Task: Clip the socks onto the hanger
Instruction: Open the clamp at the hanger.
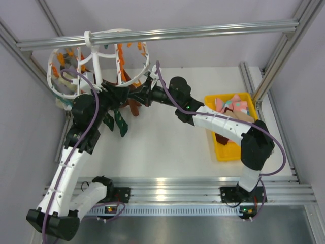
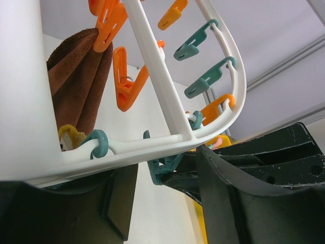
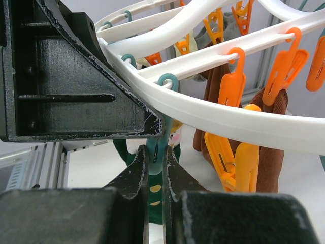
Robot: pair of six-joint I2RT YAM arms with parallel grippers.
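The white ring hanger [image 1: 147, 63] hangs tilted from the rail at the back left, with orange and teal clips under it. My right gripper [image 3: 156, 150] is shut on a teal clip [image 3: 156, 136] below the hanger rim [image 3: 228, 119]. A dark green sock [image 3: 158, 203] with yellow spots hangs under that clip. My left gripper [image 2: 161, 160] stands with its jaws apart. The rim [image 2: 238, 96] lies across both its fingers, and the teal clip shows between the pads. From above, the left gripper [image 1: 112, 95] and right gripper [image 1: 136, 94] meet at the ring's near edge, above the green socks [image 1: 120, 123].
A maroon-brown sock [image 1: 134, 108] hangs clipped beside the green ones. At the right stands a yellow tray [image 1: 223, 152] holding pink patched socks [image 1: 231, 105]. The aluminium rail [image 1: 203, 31] crosses the back, and frame posts stand at both sides.
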